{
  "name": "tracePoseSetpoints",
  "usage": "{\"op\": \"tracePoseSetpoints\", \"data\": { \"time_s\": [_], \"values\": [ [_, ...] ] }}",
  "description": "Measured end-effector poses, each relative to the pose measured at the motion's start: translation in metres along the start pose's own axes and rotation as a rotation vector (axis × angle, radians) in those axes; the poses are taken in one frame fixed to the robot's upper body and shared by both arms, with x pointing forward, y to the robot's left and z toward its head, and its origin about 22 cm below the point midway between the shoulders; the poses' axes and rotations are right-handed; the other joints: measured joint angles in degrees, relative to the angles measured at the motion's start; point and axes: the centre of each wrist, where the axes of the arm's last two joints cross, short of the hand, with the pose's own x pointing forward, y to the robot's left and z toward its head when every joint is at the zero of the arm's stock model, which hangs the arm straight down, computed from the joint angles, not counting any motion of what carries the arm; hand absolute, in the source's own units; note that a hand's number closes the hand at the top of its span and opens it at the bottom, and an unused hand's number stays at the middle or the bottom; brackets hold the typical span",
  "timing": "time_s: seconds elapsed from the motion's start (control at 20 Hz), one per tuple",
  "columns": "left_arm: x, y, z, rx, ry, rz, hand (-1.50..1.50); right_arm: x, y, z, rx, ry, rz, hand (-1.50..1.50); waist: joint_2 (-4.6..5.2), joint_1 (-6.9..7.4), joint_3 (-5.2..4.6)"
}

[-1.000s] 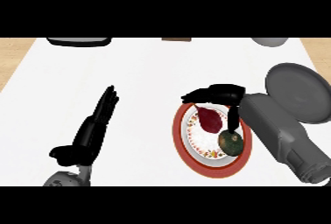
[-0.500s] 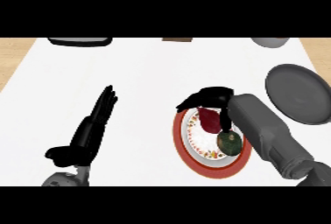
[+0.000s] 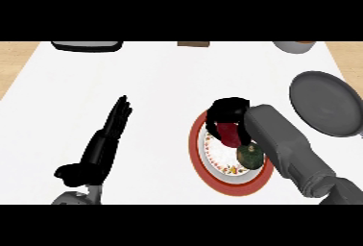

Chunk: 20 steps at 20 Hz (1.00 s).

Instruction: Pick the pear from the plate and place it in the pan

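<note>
Right hand (image 3: 230,111) curls its fingers down round the dark red pear (image 3: 229,134), seemingly to take hold for the lift; the fruit lies beneath it on the plate (image 3: 196,144). The pan (image 3: 330,103) waits to its right. The left hand (image 3: 106,139) rests open, well apart

The tabletop (image 3: 149,77) is a plain white, matt and smooth surface, edged on the left by a strip of pale wood grain (image 3: 14,62). The pan (image 3: 327,103) looks like dark grey metal with a dull, brushed finish, while the plate (image 3: 212,181) seems glazed ceramic, its rust-red rim smooth and its white centre speckled. Both the left robot hand (image 3: 102,144) and the right robot hand (image 3: 228,111) are matt black like hard plastic, the right forearm (image 3: 287,144) is a smooth grey casing with a faint sheen, and the dark red fruit (image 3: 229,135) and dark green fruit (image 3: 249,155) have smooth, slightly glossy skins.
</note>
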Motion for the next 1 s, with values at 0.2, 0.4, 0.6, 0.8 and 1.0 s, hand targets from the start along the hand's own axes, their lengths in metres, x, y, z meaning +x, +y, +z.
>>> {"op": "tracePoseSetpoints", "data": {
  "time_s": [0.2, 0.4, 0.6, 0.8, 1.0],
  "values": [
    [-0.005, 0.003, -0.001, 0.003, -0.001, -0.004, 0.00, -0.001, 0.000, 0.003, -0.065, -0.006, -0.005, 1.50, 0.17, -0.23, 0.01],
    [-0.006, 0.005, -0.001, 0.008, 0.005, -0.007, 0.00, -0.005, 0.003, 0.012, -0.190, 0.012, -0.036, 1.50, 0.29, -0.55, 0.22],
    [-0.011, 0.015, 0.007, 0.055, 0.031, -0.010, 0.00, -0.017, 0.018, 0.045, -0.334, 0.259, -0.069, 1.50, -0.80, -3.18, 0.33],
    [-0.016, 0.024, 0.016, 0.108, 0.060, -0.019, 0.00, -0.026, 0.040, 0.085, -0.492, 0.534, -0.074, 1.50, -2.21, -6.42, 0.34],
    [-0.018, 0.028, 0.021, 0.137, 0.074, -0.022, 0.00, -0.027, 0.043, 0.100, -0.673, 0.664, -0.025, 1.50, -2.75, -8.39, 0.39]
  ]
}}
